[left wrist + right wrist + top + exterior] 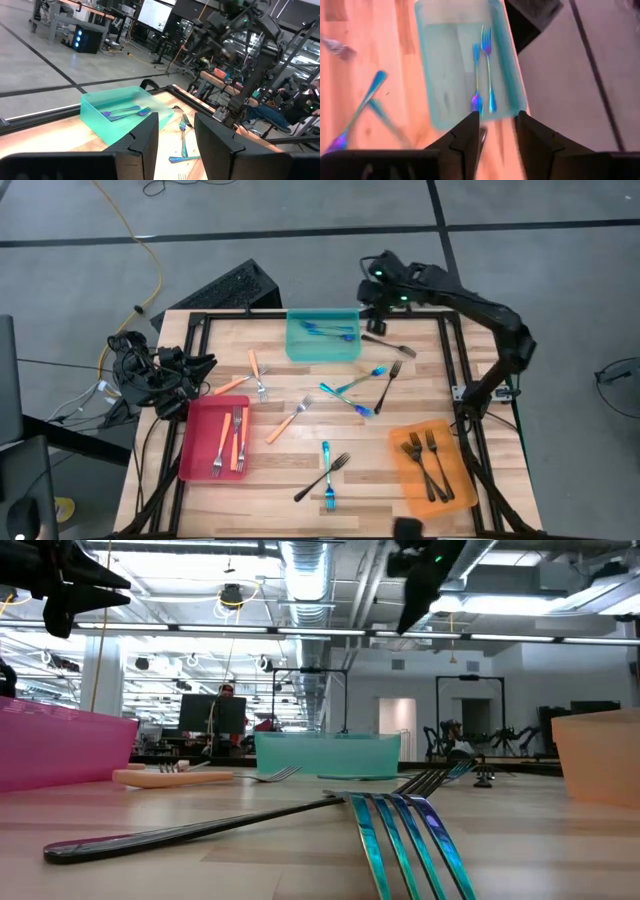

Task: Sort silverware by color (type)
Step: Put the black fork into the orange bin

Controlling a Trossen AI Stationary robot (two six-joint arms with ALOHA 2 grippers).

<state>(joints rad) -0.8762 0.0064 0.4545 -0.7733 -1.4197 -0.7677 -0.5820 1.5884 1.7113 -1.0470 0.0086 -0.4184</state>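
My right gripper (373, 308) (497, 118) hovers open and empty above the far right corner of the teal tray (322, 352), which holds two blue forks (482, 75). My left gripper (207, 365) (176, 121) waits open and empty over the table's left edge, by the red tray (200, 465). That tray holds orange-handled forks (230, 442). The orange tray (452, 435) holds dark forks (428, 465). Loose on the wood lie orange-handled forks (288, 420), blue forks (347, 398) and dark forks (388, 385).
A dark fork (391, 345) lies just right of the teal tray, under my right arm. A dark fork (200, 830) and a blue fork (400, 840) cross near the table's near edge. A black frame (455, 370) edges the tabletop. Cables (125, 370) sit off the left edge.
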